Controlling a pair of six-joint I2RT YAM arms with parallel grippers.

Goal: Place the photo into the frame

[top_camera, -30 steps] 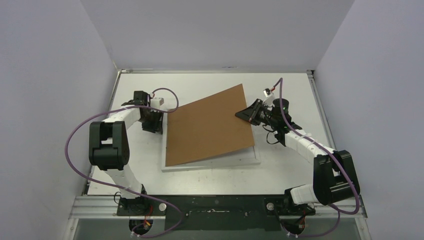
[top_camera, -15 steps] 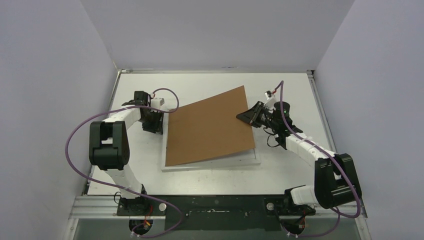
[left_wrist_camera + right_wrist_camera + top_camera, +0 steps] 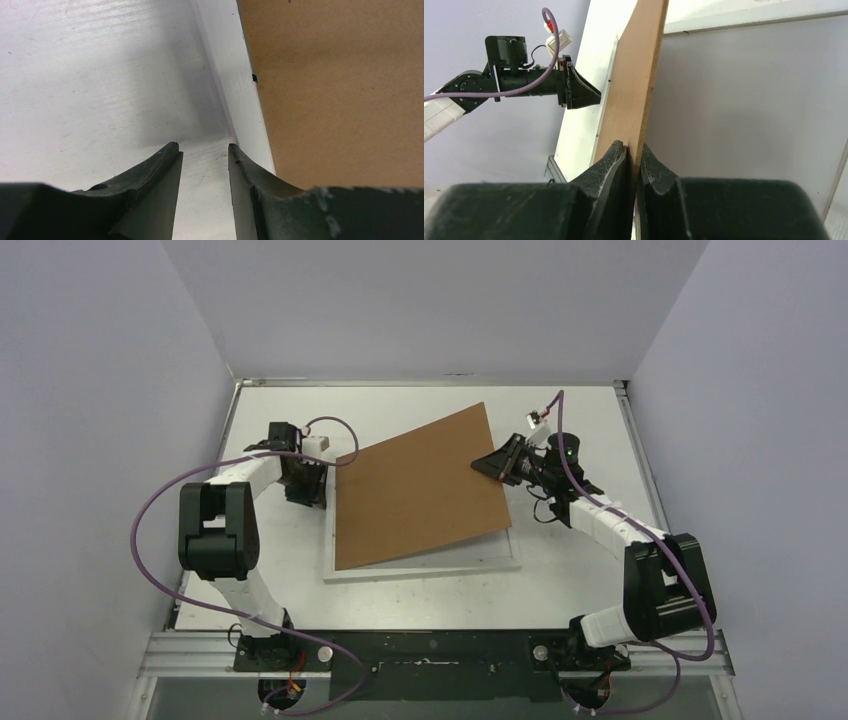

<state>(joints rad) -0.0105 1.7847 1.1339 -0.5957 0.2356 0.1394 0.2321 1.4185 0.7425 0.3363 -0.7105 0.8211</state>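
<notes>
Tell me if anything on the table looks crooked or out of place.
Yes. The brown backing board sits crooked over the white frame. It is turned against the frame's edges, and its far corner sticks out past the frame. Its right edge is pinched in the right gripper and lifted off the frame.

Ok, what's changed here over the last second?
The right claw, shut on the brown backing board, shifted the board's right edge slightly toward the back of the table, baring a little more of the white frame beneath. Nothing was grabbed or released. The left claw stays open and still by the frame's left edge.
</notes>
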